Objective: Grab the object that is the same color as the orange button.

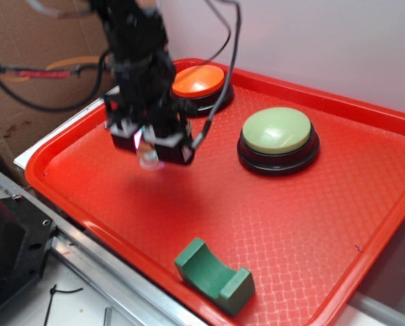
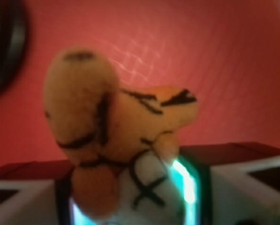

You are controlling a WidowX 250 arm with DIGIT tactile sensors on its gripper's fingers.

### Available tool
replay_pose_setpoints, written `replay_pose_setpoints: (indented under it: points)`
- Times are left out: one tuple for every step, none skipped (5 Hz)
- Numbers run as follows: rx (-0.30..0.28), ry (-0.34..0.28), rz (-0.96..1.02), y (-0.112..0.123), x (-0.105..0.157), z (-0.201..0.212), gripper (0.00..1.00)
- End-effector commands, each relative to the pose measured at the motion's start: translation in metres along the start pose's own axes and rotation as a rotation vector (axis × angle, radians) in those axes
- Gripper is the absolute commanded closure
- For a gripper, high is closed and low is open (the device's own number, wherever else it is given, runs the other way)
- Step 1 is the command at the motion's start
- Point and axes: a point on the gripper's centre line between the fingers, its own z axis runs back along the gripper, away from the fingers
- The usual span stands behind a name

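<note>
**Tiger in the jaws, off the tray**

With the gripper [image 1: 150,144] clamped on the tiger [image 2: 116,136], grasp looks made; it hangs above the tray [image 1: 270,224], beside the orange button [image 1: 198,79]. Next: lift clear, keep squeeze steady.

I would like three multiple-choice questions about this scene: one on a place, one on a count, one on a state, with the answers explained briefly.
1. Where does the green curved block lie on the red tray?
A. near the front edge
B. between the two buttons
C. on the orange button

2. How many domed buttons stand on the tray?
A. one
B. two
C. three

3. What is the state of the claw?
A. open and empty
B. shut on the plush tiger
C. pressing a button

Answers: 1 A, the block sits by the near rim. 2 B, the orange button and the pale green button. 3 B, the wrist view shows the tiger between the claw's sides, above the tray.
</note>
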Motion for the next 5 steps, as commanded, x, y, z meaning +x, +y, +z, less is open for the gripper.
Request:
replay_pose_setpoints:
  points:
    - [-0.226, -0.075, -0.034, 0.02, 0.002, 0.111, 1.0]
    - [-0.262, -0.108, -0.018, 0.027, -0.004, 0.136, 1.0]
    - [-0.3, -0.123, -0.012, 0.03, -0.007, 0.145, 1.0]
    - [-0.285, -0.127, -0.042, 0.027, -0.007, 0.14, 1.0]
    - [-0.203, -0.097, -0.072, 0.025, 0.001, 0.133, 1.0]
